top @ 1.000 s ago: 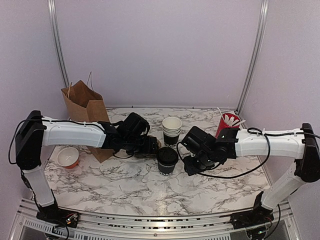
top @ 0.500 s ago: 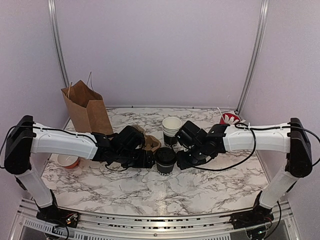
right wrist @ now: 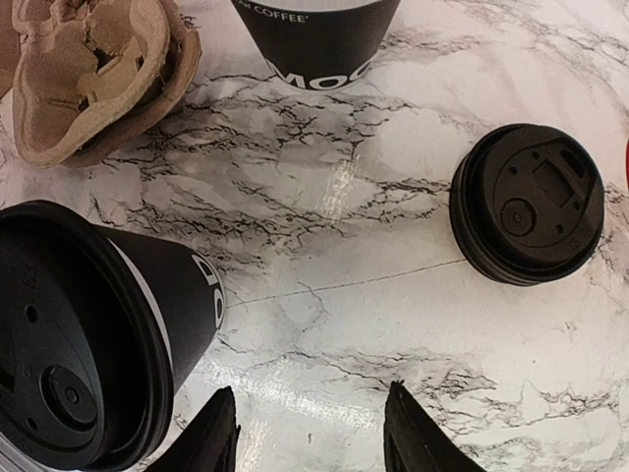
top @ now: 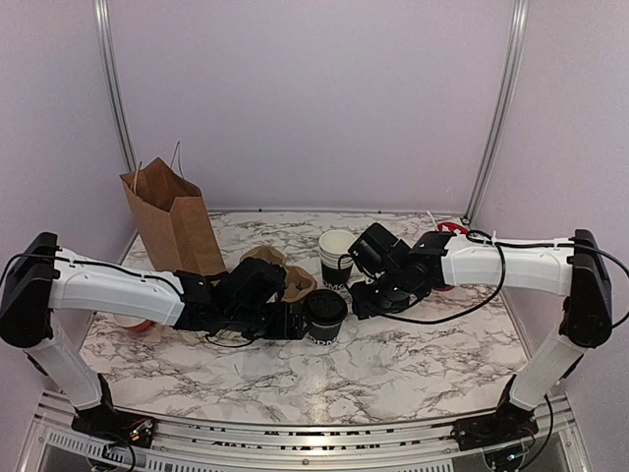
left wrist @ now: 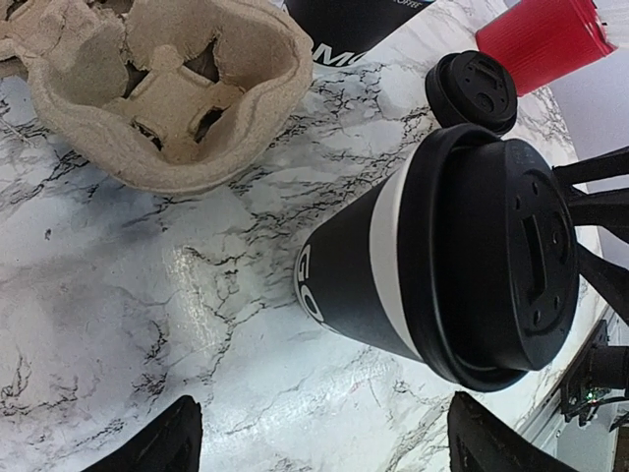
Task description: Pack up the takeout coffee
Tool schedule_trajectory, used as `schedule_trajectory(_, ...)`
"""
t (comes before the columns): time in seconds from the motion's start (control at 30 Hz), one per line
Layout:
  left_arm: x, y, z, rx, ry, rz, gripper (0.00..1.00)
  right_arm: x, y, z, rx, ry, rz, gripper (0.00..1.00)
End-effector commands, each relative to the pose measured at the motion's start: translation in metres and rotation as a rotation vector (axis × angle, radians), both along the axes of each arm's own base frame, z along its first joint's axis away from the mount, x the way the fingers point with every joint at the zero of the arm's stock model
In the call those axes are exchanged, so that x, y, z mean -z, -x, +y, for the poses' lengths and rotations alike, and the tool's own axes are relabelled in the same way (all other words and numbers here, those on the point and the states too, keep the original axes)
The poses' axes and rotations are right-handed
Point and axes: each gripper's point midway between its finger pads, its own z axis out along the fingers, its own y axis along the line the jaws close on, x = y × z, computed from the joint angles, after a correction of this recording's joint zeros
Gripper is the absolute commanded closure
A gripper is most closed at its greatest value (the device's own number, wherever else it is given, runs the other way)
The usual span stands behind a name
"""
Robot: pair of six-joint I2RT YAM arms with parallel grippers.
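A black takeout cup with its lid on (top: 326, 315) stands upright mid-table; it also shows in the left wrist view (left wrist: 442, 265) and the right wrist view (right wrist: 88, 334). My left gripper (top: 298, 321) is open and empty just left of it, with the jaws wide apart (left wrist: 329, 447). My right gripper (top: 360, 300) is open and empty just right of the cup, over bare marble (right wrist: 310, 438). A stack of open black cups (top: 337, 254) stands behind it (right wrist: 314, 34).
A cardboard cup carrier (top: 280, 275) lies left of the cup stack (left wrist: 157, 88). A brown paper bag (top: 172, 221) stands at the back left. A stack of black lids (right wrist: 529, 202) lies right of the lidded cup. A red cup (left wrist: 541, 39) is behind the right arm.
My left gripper has moved nearer, up to the lidded cup. My right gripper has swung left and back toward the cup stack. The lidded cup has stayed put.
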Motion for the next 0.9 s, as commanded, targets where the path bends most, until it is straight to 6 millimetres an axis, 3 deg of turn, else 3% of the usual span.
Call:
schedule_trajectory(0.0, -0.008, -0.001, 0.002, -0.019, 0.016, -0.028, 0.13, -0.015, -0.009, -0.004, 0.015, 0.009, -0.033, 0.51)
schedule_trajectory(0.3, -0.005, -0.013, 0.052, -0.131, -0.062, -0.054, 0.13, -0.035, -0.01, -0.009, 0.028, -0.021, -0.071, 0.51)
schedule_trajectory(0.7, -0.012, -0.084, 0.029, -0.143, -0.048, -0.064, 0.12, -0.063, -0.006, -0.008, 0.05, -0.107, -0.113, 0.51)
schedule_trajectory(0.87, -0.014, -0.096, 0.007, -0.091, -0.028, -0.064, 0.12, -0.068, -0.004, -0.006, 0.048, -0.13, -0.124, 0.52)
